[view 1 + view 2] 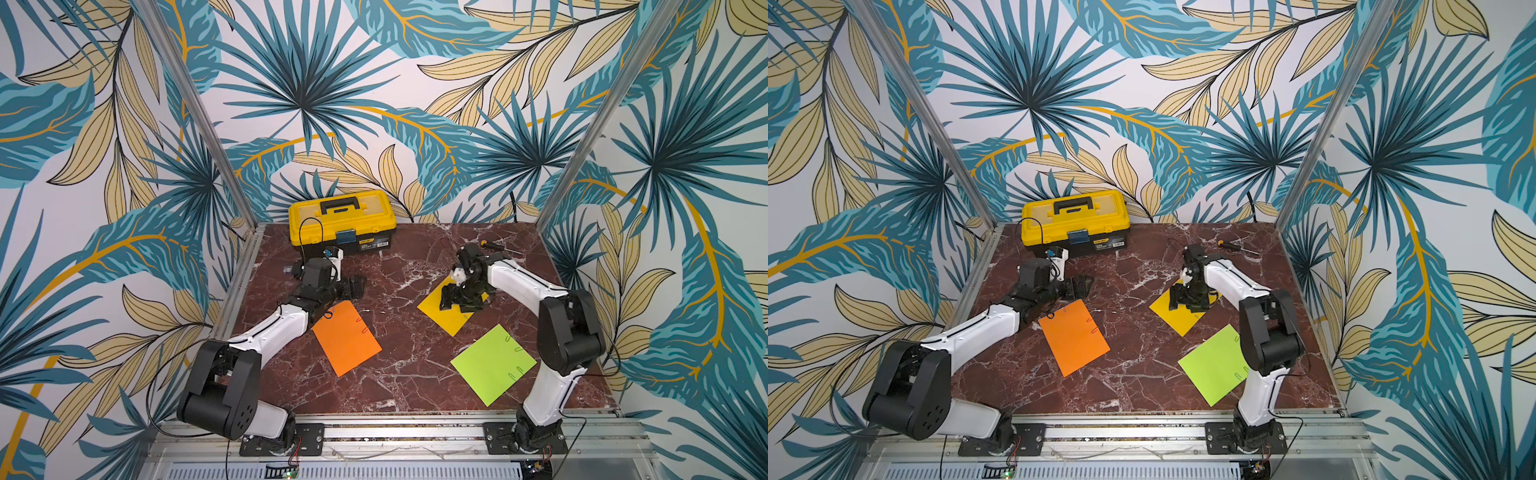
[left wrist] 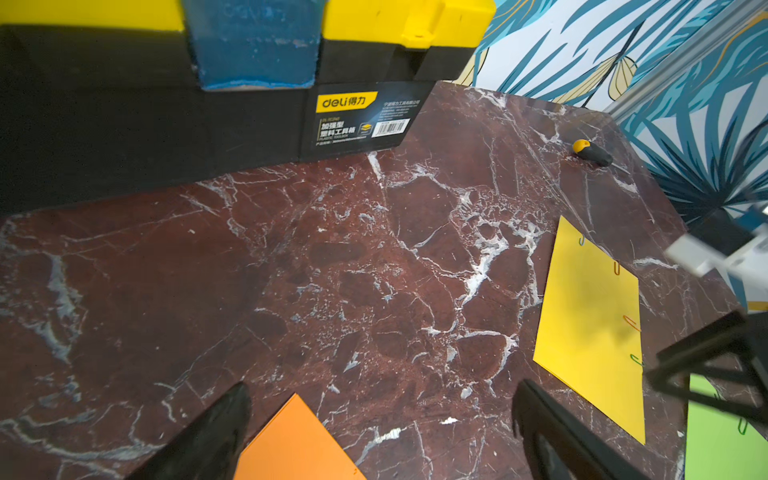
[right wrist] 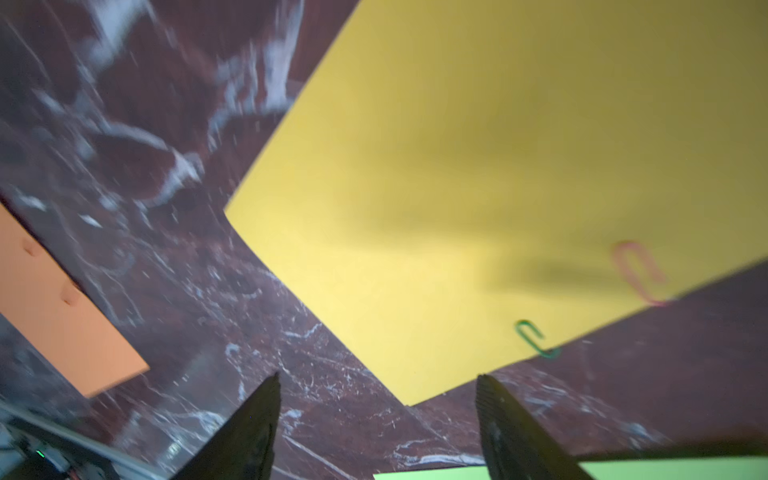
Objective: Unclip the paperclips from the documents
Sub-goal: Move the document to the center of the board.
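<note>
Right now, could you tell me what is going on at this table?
Two robot arms are working at unclipping paperclips from three coloured sheets. The right gripper hovers open over the corner of the yellow sheet, near a green paperclip and a red paperclip clipped on its edge, holding nothing. The left gripper hangs open above the table by the orange sheet. The lime green sheet also carries clips.

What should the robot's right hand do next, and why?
Probably slide the right gripper over to the green clip and pinch it. Its jaws are open and empty, and that clip, on the edge of the yellow sheet, looks nearest.
</note>
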Motion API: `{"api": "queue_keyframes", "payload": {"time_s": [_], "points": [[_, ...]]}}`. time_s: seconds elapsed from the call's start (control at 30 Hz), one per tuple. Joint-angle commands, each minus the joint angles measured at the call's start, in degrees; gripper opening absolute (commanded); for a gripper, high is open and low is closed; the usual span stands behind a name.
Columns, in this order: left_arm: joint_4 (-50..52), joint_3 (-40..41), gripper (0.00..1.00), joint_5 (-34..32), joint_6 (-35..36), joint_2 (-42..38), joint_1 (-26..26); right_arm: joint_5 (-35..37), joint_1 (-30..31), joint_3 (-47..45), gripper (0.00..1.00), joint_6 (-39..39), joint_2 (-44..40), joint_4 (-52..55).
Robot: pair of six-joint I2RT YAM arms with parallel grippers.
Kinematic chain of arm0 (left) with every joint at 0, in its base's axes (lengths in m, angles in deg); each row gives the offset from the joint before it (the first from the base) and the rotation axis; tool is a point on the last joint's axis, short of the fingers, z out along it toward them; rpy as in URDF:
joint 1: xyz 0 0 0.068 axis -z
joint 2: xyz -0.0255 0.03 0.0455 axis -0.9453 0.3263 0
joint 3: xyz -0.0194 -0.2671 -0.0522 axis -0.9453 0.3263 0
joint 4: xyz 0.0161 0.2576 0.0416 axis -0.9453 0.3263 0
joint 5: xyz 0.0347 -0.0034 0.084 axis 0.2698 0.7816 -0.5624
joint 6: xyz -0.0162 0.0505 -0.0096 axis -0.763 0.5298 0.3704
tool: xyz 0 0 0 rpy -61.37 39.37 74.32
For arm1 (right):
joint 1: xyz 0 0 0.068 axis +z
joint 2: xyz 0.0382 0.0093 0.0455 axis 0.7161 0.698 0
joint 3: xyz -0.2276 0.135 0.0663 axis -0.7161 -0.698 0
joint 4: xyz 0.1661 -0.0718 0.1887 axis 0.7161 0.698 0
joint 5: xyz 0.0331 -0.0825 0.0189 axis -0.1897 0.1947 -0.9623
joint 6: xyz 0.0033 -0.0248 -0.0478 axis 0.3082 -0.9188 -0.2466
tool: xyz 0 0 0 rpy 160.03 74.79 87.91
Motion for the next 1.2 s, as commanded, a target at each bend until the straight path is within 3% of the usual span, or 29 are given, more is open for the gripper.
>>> {"api": "queue_keyframes", "payload": {"time_s": [0.0, 0.27, 0.63, 0.87, 1.17], "points": [[1.7, -2.1, 1.00, 1.1, 1.3, 1.4, 1.4, 2.0, -4.5, -0.2, 0.78, 7.1, -1.9, -3.1], [1.6, -2.5, 0.99, 1.9, 0.8, 3.1, 4.0, 0.8, -10.6, 3.2, 0.78, 9.6, 5.6, -2.8], [1.7, -2.6, 1.00, 2.3, 0.9, 4.2, 4.7, -2.3, -11.0, 4.0, 0.76, 10.6, 12.5, -3.3], [1.6, -3.2, 1.00, 3.4, 0.6, 5.8, 4.7, -2.9, -9.5, 9.8, 0.73, 4.7, 17.3, 3.1], [1.7, -5.4, 1.00, 5.2, 0.3, 8.9, 5.7, 1.9, -3.3, 21.4, 0.73, -5.2, 24.0, 14.5]]}}
